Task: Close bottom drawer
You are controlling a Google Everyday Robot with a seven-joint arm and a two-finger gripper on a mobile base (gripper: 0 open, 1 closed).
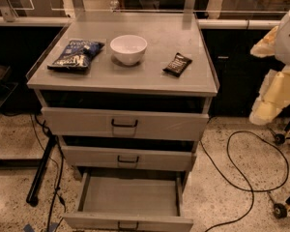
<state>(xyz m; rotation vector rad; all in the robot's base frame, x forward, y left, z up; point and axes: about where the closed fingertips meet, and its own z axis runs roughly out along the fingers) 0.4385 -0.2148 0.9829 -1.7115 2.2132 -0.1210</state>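
In the camera view, the bottom drawer [129, 197] stands pulled well out of the grey cabinet [123, 122], low and left of the robot's pale arm [280, 81]. The gripper is at the right edge of the frame, mostly open. Closing looks not yet begun; next, reach down to the front panel [150, 222] and push it squarely in.

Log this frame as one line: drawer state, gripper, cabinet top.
bottom drawer: pulled out, not yet closed | gripper: right edge of view, apart from cabinet | on top: chip bag, bowl, snack bar
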